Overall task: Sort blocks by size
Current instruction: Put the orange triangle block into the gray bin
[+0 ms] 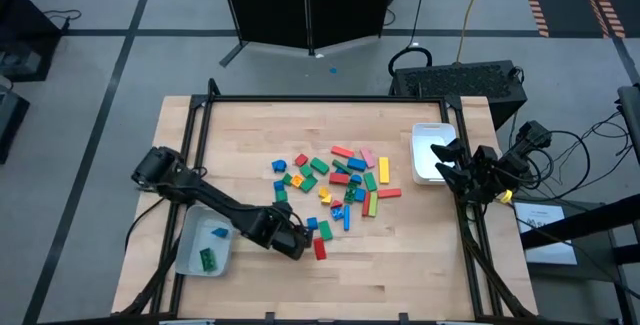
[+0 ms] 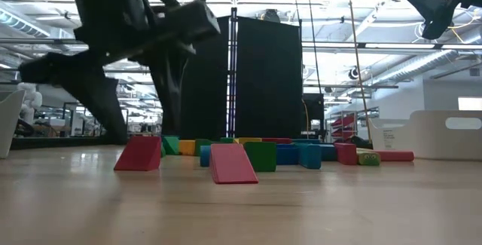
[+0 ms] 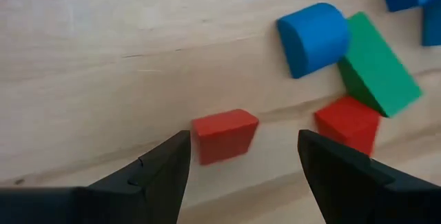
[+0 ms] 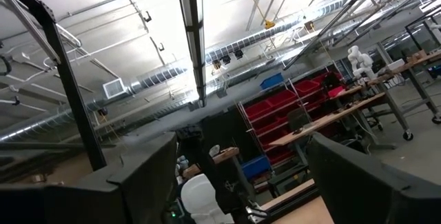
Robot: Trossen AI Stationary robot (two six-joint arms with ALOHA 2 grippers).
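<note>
Above the pale wooden table [image 1: 250,125], the left gripper [image 3: 241,158] hovers with fingers spread over a small red cube block [image 3: 224,134] at six o'clock of the scattered multicoloured toy blocks [image 1: 335,180] mid-table; a pale tray [image 1: 195,255] at eight o'clock holds two blocks. The right gripper [image 4: 241,176], fingers apart, waits raised over the white tray [image 1: 428,150] at three o'clock

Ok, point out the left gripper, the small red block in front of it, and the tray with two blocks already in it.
left gripper [image 3: 242,156], left wrist view, gap between its open fingertips.
small red block [image 3: 224,134], left wrist view, its top face.
tray [image 1: 187,237], high view, bare floor near its upper edge.
</note>
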